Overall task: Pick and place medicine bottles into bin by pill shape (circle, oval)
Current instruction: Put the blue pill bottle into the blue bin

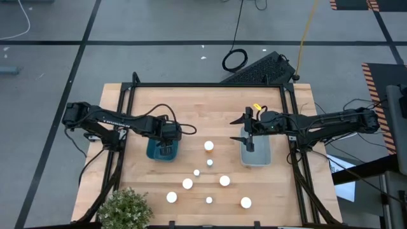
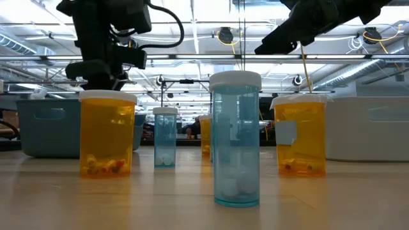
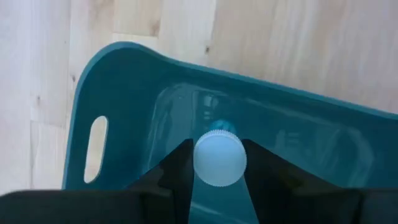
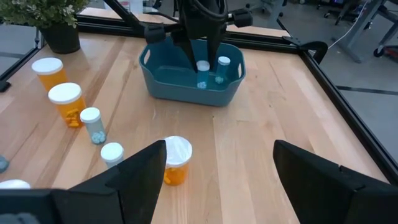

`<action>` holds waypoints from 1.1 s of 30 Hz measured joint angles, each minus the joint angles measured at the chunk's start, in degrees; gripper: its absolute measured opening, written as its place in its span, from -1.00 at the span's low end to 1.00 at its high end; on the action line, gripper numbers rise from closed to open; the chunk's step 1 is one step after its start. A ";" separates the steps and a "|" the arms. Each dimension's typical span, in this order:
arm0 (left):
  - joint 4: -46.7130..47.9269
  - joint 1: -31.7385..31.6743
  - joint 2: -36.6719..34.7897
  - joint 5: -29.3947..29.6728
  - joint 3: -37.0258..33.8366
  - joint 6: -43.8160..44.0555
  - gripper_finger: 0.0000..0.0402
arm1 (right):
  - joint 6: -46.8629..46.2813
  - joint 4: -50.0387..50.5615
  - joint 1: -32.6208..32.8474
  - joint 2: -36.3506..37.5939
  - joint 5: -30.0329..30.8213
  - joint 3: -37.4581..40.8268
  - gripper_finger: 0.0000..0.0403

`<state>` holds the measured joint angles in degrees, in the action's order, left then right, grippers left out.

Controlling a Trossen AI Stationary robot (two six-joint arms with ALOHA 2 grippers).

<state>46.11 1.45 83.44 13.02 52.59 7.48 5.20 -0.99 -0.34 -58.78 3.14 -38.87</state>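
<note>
While the left gripper [image 3: 219, 186] hangs inside the teal bin [image 1: 163, 150], on the left of the table [image 1: 216, 102], its fingers are clamped on a small clear bottle with a white cap [image 3: 219, 158], held upright just above the bin floor. A second capped bottle [image 4: 224, 62] already stands in that bin, close beside the held one. The right gripper [image 1: 248, 135] waits over the grey bin [image 1: 256, 154] on the right, fingers spread and holding nothing; this bin holds no bottle. Sorting is judged to be at an early stage: eight bottles [image 1: 209, 145] stand unsorted on the boards between and nearer than the bins, well apart from one another, some amber [image 2: 107, 133] with coloured pills, some clear blue [image 2: 235, 139] with white pills. Remaining work, as judged: release the held bottle, then sort the eight loose ones. A potted plant [image 1: 124, 208] sits at the near left corner.
</note>
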 joint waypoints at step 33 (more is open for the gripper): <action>-4.24 -3.69 0.00 0.13 -3.27 -1.77 -0.31 | -0.01 0.00 0.00 0.00 0.00 0.00 0.43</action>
<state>41.87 -2.24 83.44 13.15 49.32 5.72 5.19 -0.99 -0.34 -58.78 3.14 -38.87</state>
